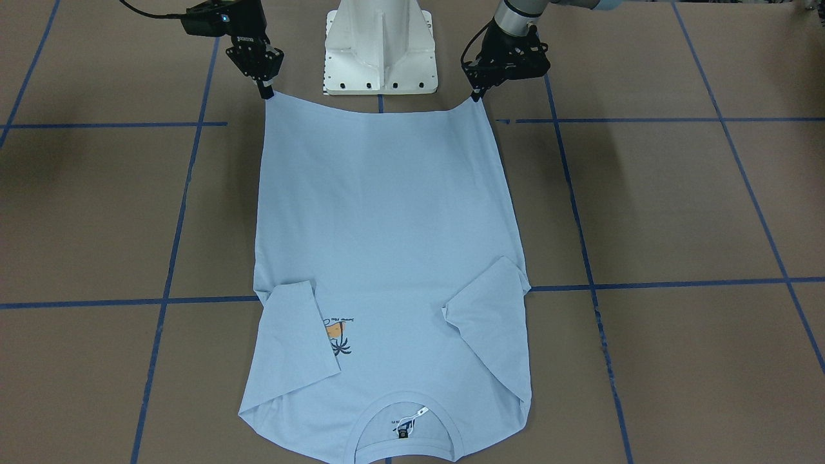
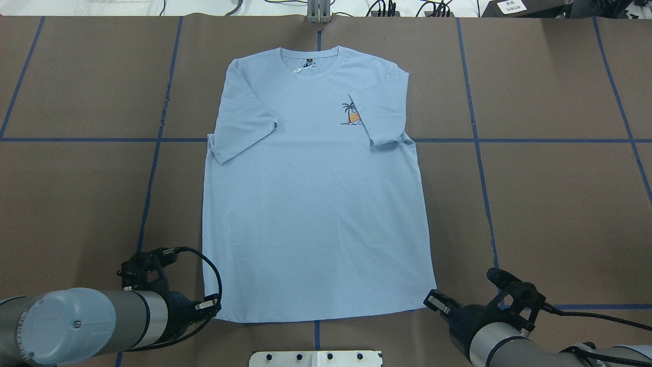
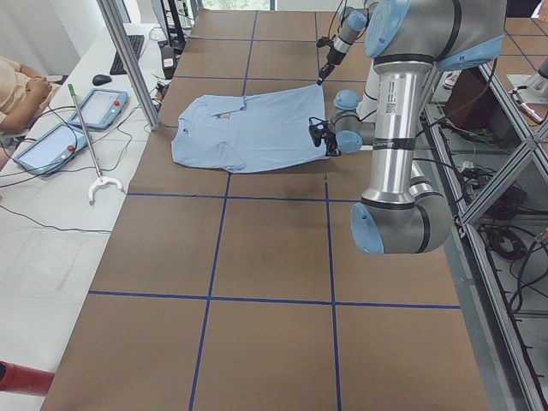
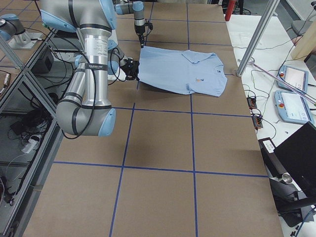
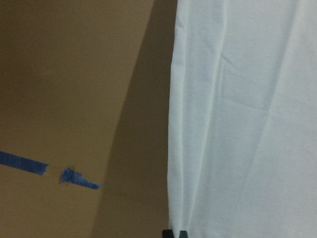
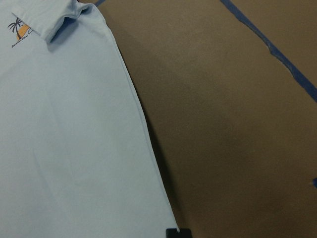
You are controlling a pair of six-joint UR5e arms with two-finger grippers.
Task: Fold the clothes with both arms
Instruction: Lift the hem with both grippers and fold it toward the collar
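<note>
T-shirt [image 2: 316, 204] lies flat, chest up, mid table [image 2: 535, 204]; collar [image 2: 308, 57] at 12 o'clock, far from me; hem at 6, just in front of my base [image 1: 380, 45]. Both sleeves are turned in over the chest: L sleeve [image 2: 244, 125] at abt 10, R sleeve [image 2: 379, 114] at abt 2, partly covering the palm print [image 2: 350, 113].

L gripper [image 1: 477, 95] is pinched narrow on the hem corner at 7 o'clock; R gripper [image 1: 266, 92] likewise on the corner at 5; cloth draws to a small point at each tip and the hem dips btwn them, so I judge both closed on fabric w/ corners just raised.

Handling, my guess: thin knit, v. light, soft, no stiffness; it'll sag btwn grips and drag on the brown surface; a bit stretchy. Corners are the right hold, provided front and back layers are both in the pinch; can't confirm that from the wrist views. Prob. next: carry the hem toward 12, arms level and spread so the edge stays taut. Risks: one layer slipping out; sleeves flipping open.
</note>
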